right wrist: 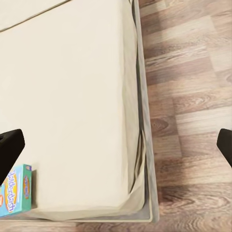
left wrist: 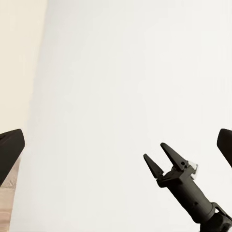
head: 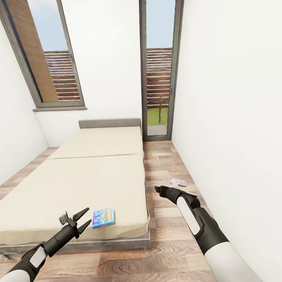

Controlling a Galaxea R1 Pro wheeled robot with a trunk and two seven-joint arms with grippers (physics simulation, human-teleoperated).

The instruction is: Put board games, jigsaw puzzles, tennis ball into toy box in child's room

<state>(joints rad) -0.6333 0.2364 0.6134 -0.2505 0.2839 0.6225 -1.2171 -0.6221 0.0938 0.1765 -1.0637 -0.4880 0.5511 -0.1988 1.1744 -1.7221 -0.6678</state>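
Beige bed (head: 89, 179) is filling centre-left, wood floor (head: 169, 245) lower right, white walls, two windows. Board game (head: 103, 217) is lying near the bed's lower edge. Left gripper (head: 83, 219) and right gripper (left wrist: 157, 155) are hanging spread, empty.

The board game (right wrist: 14, 192) near the bed's (right wrist: 72, 96) foot corner is cut by the right wrist picture's edge; its print reads "Balderdash".
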